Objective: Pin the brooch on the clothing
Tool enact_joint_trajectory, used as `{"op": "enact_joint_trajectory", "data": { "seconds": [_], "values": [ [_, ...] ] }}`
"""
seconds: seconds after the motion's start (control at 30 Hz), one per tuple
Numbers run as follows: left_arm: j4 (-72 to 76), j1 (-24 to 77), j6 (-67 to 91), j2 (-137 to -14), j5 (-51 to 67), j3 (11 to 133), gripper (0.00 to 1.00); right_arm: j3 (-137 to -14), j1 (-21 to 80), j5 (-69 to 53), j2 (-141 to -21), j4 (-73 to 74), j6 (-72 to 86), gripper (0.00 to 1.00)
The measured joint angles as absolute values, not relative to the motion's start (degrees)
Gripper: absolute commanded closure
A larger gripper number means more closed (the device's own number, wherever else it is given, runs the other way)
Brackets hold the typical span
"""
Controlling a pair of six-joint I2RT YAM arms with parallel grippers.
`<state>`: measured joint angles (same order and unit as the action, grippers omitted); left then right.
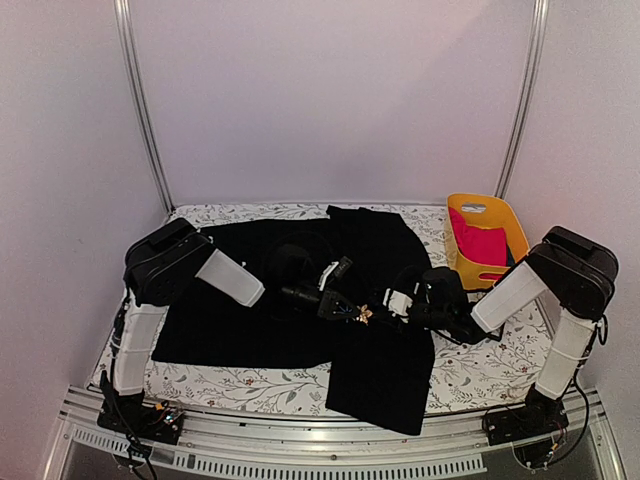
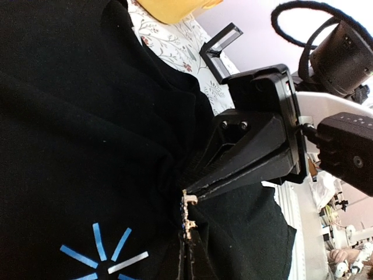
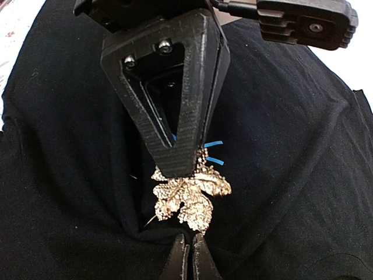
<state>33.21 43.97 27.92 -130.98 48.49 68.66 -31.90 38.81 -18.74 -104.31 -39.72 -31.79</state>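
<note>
Judging from overhead, pinning looks underway, not finished: the brooch (image 1: 364, 315) lies on the clothing (image 1: 250, 320) at mid-frame, with the left tool (image 1: 352, 311) and right tool (image 1: 380, 312) meeting at it. Left wrist view: the right tool (image 2: 189, 196), pressed together, touches the edge-on brooch (image 2: 187, 213) at lower centre, right of the blue print (image 2: 105, 256). Right wrist view: the left tool (image 3: 180, 169), also closed, overlaps the top of the brooch (image 3: 189, 198); the right tool (image 3: 189, 262) is pressed together at its lower end. Whether either pinches metal or cloth, or the pin has pierced, I cannot tell.
</note>
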Motion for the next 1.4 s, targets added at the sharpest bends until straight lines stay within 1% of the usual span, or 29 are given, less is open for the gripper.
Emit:
{"op": "enact_joint_trajectory", "data": {
  "seconds": [0.07, 0.23, 0.4, 0.53, 0.63, 0.73, 0.83, 0.9, 1.03, 1.1, 1.33, 1.4],
  "values": [
    [33.85, 43.70, 28.84, -130.98, 49.04, 68.27, 1.00, -31.92, 38.85, -18.61, -104.31, -39.72, -31.62, 0.98],
    [33.30, 43.70, 28.12, -130.82, 49.15, 68.29, 1.00, -31.92, 38.87, -18.28, -103.90, -38.70, -30.87, 0.80],
    [32.23, 43.70, 27.90, -130.50, 49.91, 68.18, 1.00, -31.92, 38.81, -17.91, -99.26, -35.11, -28.84, 0.65],
    [31.92, 43.46, 27.99, -130.08, 50.39, 67.96, 1.00, -32.10, 38.94, -17.32, -94.28, -32.75, -25.08, 0.61],
    [31.90, 43.33, 28.29, -129.80, 50.52, 67.77, 1.00, -31.81, 40.18, -15.42, -91.35, -31.53, -20.86, 0.62],
    [31.90, 43.31, 28.60, -129.56, 50.57, 67.64, 1.00, -31.16, 43.79, -13.06, -89.89, -29.87, -15.38, 0.70],
    [31.86, 43.31, 28.75, -128.99, 50.57, 67.48, 1.00, -30.52, 47.05, -11.66, -89.45, -28.05, -9.04, 0.74],
    [31.92, 43.31, 28.80, -128.84, 50.59, 67.48, 1.00, -29.61, 48.16, -11.00, -89.12, -27.11, -3.22, 0.75],
    [31.92, 43.31, 29.04, -128.84, 50.59, 67.42, 1.00, -27.57, 48.38, -8.95, -88.33, -25.63, 7.09, 0.70],
    [31.97, 43.31, 29.17, -128.84, 50.59, 67.42, 1.00, -27.53, 48.69, -7.53, -88.36, -24.93, 10.68, 0.70],
    [32.21, 43.31, 29.26, -128.84, 50.57, 67.16, 1.00, -30.06, 52.64, -2.48, -93.12, -22.96, 16.05, 0.72],
    [32.21, 43.31, 29.26, -128.84, 50.57, 66.98, 1.00, -30.17, 54.04, -0.73, -93.71, -22.06, 17.02, 0.74]
  ]
}}
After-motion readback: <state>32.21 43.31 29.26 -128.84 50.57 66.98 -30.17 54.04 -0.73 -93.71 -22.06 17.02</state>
